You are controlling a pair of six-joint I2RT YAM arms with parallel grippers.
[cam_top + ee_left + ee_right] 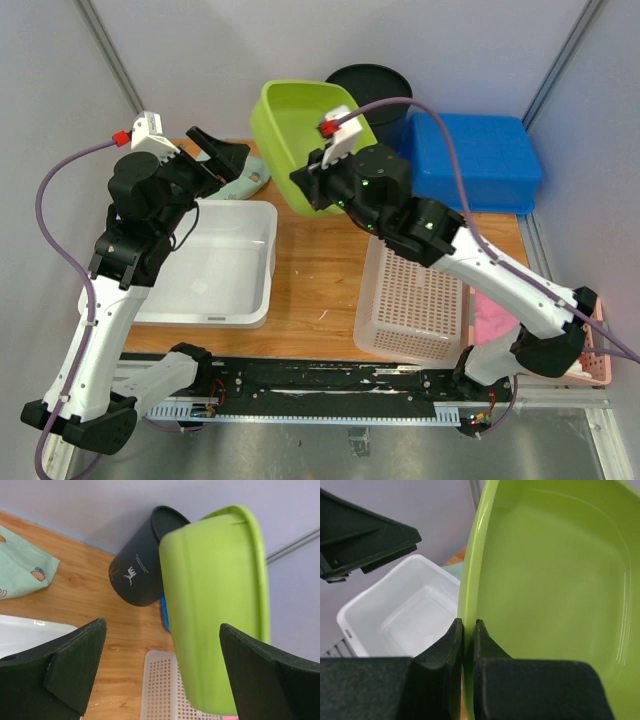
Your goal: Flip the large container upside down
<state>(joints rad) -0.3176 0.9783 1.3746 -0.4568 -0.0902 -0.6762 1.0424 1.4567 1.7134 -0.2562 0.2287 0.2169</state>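
Observation:
The lime-green container (296, 120) is lifted off the table and tipped on its side, its opening facing the camera in the top view. My right gripper (312, 183) is shut on its lower rim; in the right wrist view the fingers (455, 635) pinch the thin rim of the container (555, 590). My left gripper (225, 155) is open and empty, left of the container and apart from it. In the left wrist view the container's outer side (215, 605) shows beyond the fingertips, partly behind the right finger.
A white tub (270, 250) sits at the left and a white perforated basket (410, 300) at the right front. A blue bin (480, 160) and a black bucket (370, 85) stand behind. A teal cloth (247, 185) lies under the left gripper. A pink basket (592, 355) is at the far right.

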